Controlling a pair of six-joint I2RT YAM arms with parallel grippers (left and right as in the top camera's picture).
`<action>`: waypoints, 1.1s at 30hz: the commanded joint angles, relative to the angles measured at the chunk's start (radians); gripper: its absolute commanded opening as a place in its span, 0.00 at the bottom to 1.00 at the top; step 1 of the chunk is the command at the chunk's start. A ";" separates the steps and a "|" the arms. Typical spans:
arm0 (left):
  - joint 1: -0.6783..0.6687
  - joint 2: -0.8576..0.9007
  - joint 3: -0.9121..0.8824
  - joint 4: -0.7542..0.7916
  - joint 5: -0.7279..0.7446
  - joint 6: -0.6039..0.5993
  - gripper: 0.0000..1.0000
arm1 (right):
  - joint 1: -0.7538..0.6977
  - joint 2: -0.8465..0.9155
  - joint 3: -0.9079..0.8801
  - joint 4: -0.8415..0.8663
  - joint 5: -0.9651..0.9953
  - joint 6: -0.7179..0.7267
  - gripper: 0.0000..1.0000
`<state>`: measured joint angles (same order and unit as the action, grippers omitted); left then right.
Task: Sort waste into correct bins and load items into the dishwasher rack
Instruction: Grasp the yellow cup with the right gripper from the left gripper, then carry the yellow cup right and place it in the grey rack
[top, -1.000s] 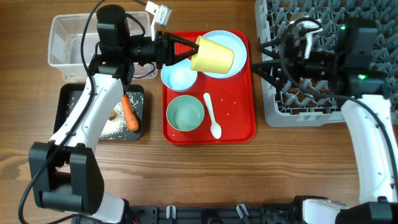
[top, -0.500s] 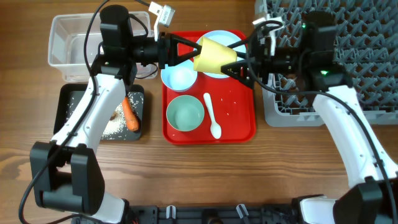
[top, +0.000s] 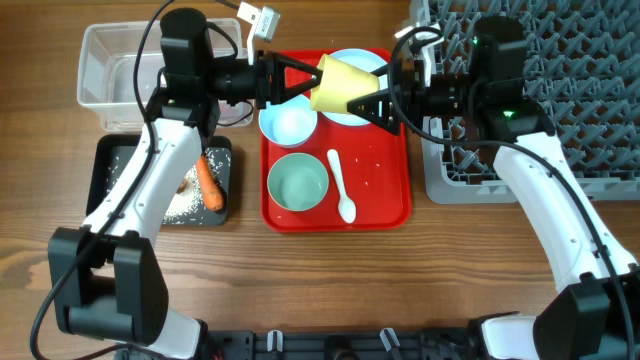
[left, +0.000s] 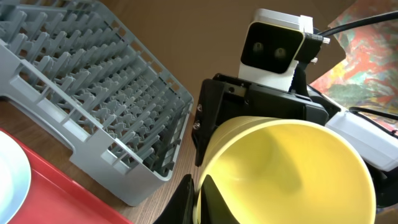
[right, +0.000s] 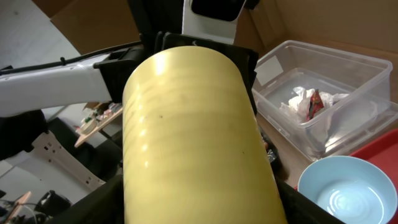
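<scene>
Above the red tray (top: 385, 190), the left gripper (top: 303, 84) is closed on the rim of the yellow cup (top: 345, 88). The left wrist view looks straight into the cup's mouth, with one finger (left: 184, 205) outside the wall and apparently one inside. The cup lies on its side in the air, mouth toward the left arm, narrow base toward the right gripper (top: 380, 103). That gripper's fingers (right: 93, 202) flank the cup's sides; whether they press on it or stand just off it I cannot tell.

The cup looks like thin, smooth plastic: light, fairly stiff and unlikely to break. It is also slick and tapered, so a squeeze on the slope may push it out of the grip. A hold across the body near the base, or over the rim, seems soundest.

Below it sit a pale-blue plate (top: 378, 62), a pale-blue bowl (top: 288, 124), a green bowl (top: 298, 183) and a white spoon (top: 340, 185). The grey rack (top: 590, 130) stands just right of the tray.

No writing shows on the cup. The clear tub (right: 348, 62) carries a white label (right: 270, 70), and the red wrapper (right: 314, 102) inside has print; both are unreadable.
</scene>
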<state>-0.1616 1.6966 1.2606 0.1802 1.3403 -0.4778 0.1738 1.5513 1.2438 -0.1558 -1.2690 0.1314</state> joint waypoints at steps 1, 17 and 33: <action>-0.007 -0.015 0.011 0.002 0.031 -0.010 0.04 | 0.003 0.016 -0.009 0.006 0.015 0.003 0.64; -0.007 -0.015 0.011 -0.016 0.032 -0.010 0.39 | -0.018 0.016 -0.009 0.009 0.011 0.010 0.61; -0.006 -0.015 0.011 -0.016 0.031 -0.008 0.47 | -0.133 0.016 -0.009 -0.072 0.004 0.029 0.63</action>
<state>-0.1635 1.6966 1.2606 0.1616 1.3563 -0.4919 0.0620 1.5524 1.2438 -0.1932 -1.2720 0.1589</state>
